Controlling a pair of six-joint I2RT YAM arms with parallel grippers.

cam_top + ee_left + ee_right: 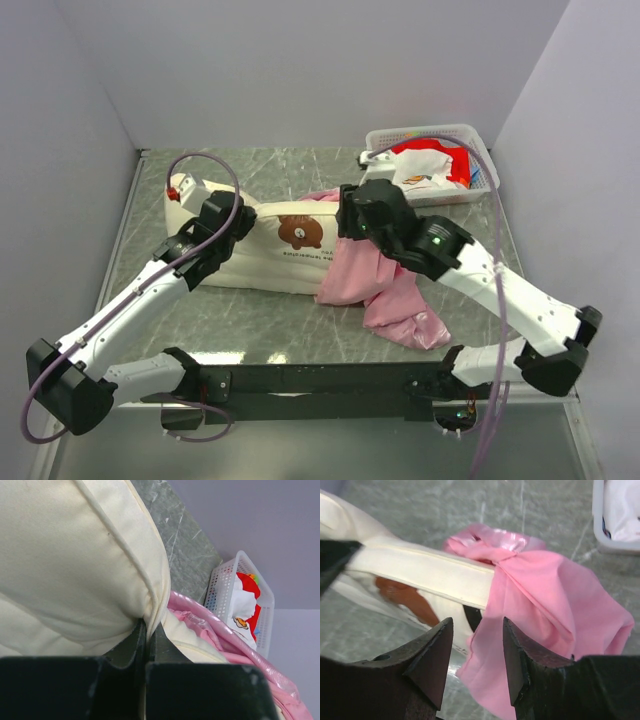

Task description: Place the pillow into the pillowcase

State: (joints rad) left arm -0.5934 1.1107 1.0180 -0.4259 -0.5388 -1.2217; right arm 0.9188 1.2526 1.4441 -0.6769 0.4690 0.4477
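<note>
The cream-white pillow [275,255] lies across the middle of the table with its brown bear mark [300,232] facing the near edge. Its right end is inside the bunched pink pillowcase [385,290], which trails toward the near right. My left gripper [238,222] sits at the pillow's left part. In the left wrist view this gripper [148,630] is shut on the pillow's piped seam [155,605]. My right gripper [346,216] hovers over the pillowcase's mouth. In the right wrist view it [477,630] is open, and the pink hem [485,645] lies loose below the gap, next to the pillow's edge [420,572].
A white plastic basket [470,135] holding red and white cloth stands at the back right corner. Grey walls enclose the table on three sides. The arms' black base bar [320,385] runs along the near edge.
</note>
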